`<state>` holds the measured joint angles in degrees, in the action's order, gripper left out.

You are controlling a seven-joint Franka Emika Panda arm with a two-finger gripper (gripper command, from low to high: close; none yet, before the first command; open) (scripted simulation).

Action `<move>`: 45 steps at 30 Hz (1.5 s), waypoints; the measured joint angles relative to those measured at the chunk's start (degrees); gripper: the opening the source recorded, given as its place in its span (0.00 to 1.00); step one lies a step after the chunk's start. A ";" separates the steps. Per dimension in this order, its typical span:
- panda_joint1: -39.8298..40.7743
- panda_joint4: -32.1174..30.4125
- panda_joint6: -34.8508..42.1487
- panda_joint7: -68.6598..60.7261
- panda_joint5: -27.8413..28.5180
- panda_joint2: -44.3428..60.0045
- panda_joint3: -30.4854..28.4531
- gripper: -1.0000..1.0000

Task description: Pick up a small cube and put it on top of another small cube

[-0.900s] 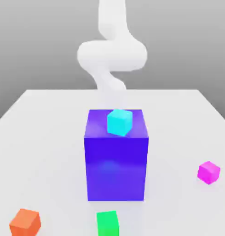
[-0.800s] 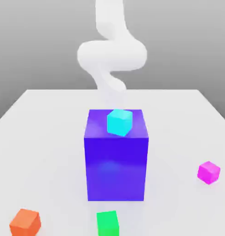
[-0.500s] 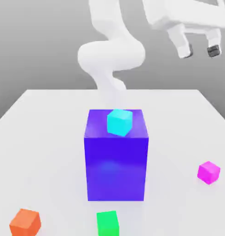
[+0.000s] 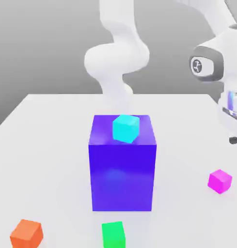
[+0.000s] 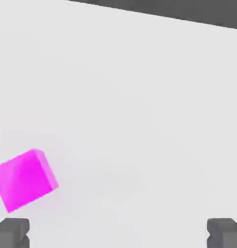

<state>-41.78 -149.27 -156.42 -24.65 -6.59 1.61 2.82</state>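
The small cube (image 4: 220, 180) is bright magenta and rests on the white table near the exterior view's right edge. It also appears in the hand view (image 5: 25, 179), off to one side of the fingers and not between them. My gripper (image 5: 118, 236) is open, its two dark fingertips (image 5: 11, 232) wide apart with bare table between them. In the exterior view the white hand hangs at the right edge, with one dark fingertip (image 4: 232, 140) a little above and to the right of the magenta cube.
A big blue-violet block (image 4: 122, 167) stands mid-table with a cyan cube (image 4: 126, 128) on its top. A green cube (image 4: 113, 235) lies in front of it and an orange cube (image 4: 26, 233) at the front left. The table's far edge (image 5: 154, 17) is well behind the magenta cube.
The hand has come into view at the upper right and dropped low over the table's right side, close above the magenta cube. None of the cubes has moved.
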 joint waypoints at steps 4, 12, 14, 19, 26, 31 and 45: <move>-2.45 -2.24 -3.69 -3.69 6.57 6.04 0.46 0.50; -4.22 -0.57 -13.09 -2.92 10.01 18.04 -1.18 0.00; -4.22 -0.57 -13.01 -2.90 10.02 18.04 -1.17 0.00; -4.08 -1.06 -10.93 -3.08 9.91 15.43 -0.99 0.00; -2.20 1.06 2.15 -6.78 5.10 6.90 0.41 0.00; 3.86 8.81 14.28 -12.97 2.28 9.82 -3.45 0.00; 22.58 29.38 45.80 -32.02 -3.25 20.99 -13.31 0.00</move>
<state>-19.21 -119.89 -110.62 -56.68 -9.84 22.60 -10.49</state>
